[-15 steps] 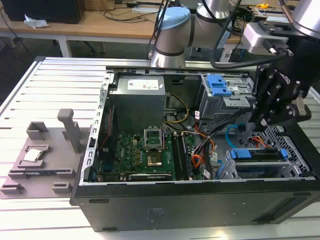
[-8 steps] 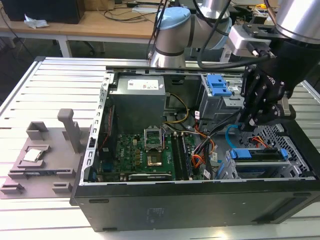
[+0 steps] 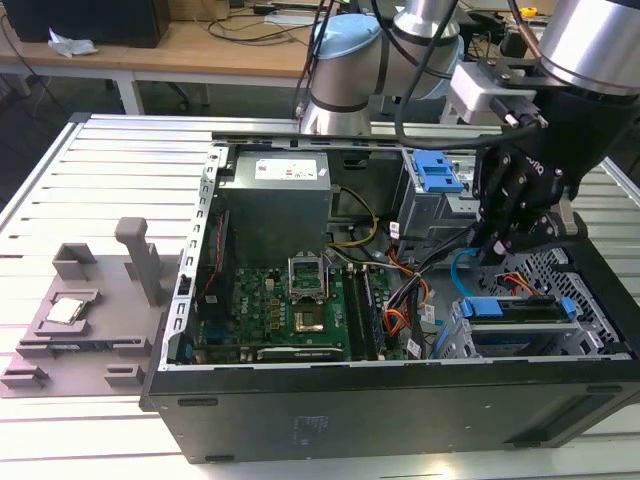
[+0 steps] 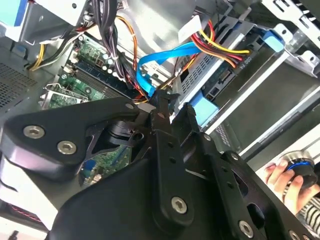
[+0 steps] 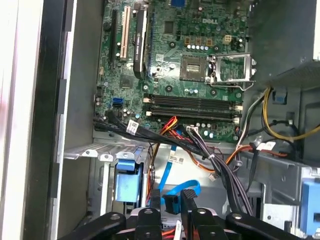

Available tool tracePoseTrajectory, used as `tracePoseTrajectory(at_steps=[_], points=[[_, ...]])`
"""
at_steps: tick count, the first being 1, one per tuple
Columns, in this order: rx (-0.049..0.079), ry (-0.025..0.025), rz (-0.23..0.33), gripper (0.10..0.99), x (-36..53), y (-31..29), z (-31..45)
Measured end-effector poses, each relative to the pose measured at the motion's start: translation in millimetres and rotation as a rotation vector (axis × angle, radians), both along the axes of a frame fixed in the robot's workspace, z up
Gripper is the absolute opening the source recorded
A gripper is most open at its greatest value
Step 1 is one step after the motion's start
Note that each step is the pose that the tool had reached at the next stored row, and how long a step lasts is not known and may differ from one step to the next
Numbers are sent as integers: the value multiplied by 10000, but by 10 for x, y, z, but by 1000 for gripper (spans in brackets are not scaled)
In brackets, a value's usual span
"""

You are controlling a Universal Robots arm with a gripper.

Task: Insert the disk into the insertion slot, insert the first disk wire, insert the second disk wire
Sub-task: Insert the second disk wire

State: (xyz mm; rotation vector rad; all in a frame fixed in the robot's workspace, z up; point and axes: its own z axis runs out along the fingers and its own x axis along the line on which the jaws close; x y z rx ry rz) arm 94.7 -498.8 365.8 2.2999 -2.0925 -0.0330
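The second disk wire (image 4: 165, 54), probably light, limp and springy in its loop, hangs just beside the disk (image 3: 510, 310), which sits in the insertion slot (image 3: 452, 338). The gripper (image 4: 175, 105) is part open around its black end plug, likely the one stiff place to hold. Room looks tight: the first disk wire (image 4: 220, 47) runs to the disk alongside, black cables (image 4: 107, 25) crowd near, and the slot's sheet-metal edges are close.

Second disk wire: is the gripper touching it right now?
Not yet touching. The first wrist view shows the plug end of the second disk wire between the open fingers of the gripper.
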Motion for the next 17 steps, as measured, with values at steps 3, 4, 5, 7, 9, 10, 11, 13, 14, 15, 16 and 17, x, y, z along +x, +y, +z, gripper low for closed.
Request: tracePoseTrajectory(at_steps=[3, 4, 5, 7, 9, 10, 11, 13, 14, 15, 16, 17], points=[[-19, 0, 329, 302, -15, 1, -7], [-49, 1, 432, 302, -25, 1, -9], [-67, 2, 464, 302, -30, 1, -9], [-70, 1, 469, 302, -30, 1, -9], [-70, 1, 473, 302, -30, 1, -9], [-71, 1, 474, 286, -30, 1, -9], [-71, 1, 477, 220, -30, 1, -9], [-71, 1, 481, 106, -30, 1, -9], [-71, 1, 482, 106, -30, 1, -9], [-71, 1, 484, 106, -30, 1, -9], [-72, 1, 485, 106, -30, 1, -9], [-72, 1, 487, 106, -30, 1, -9]])
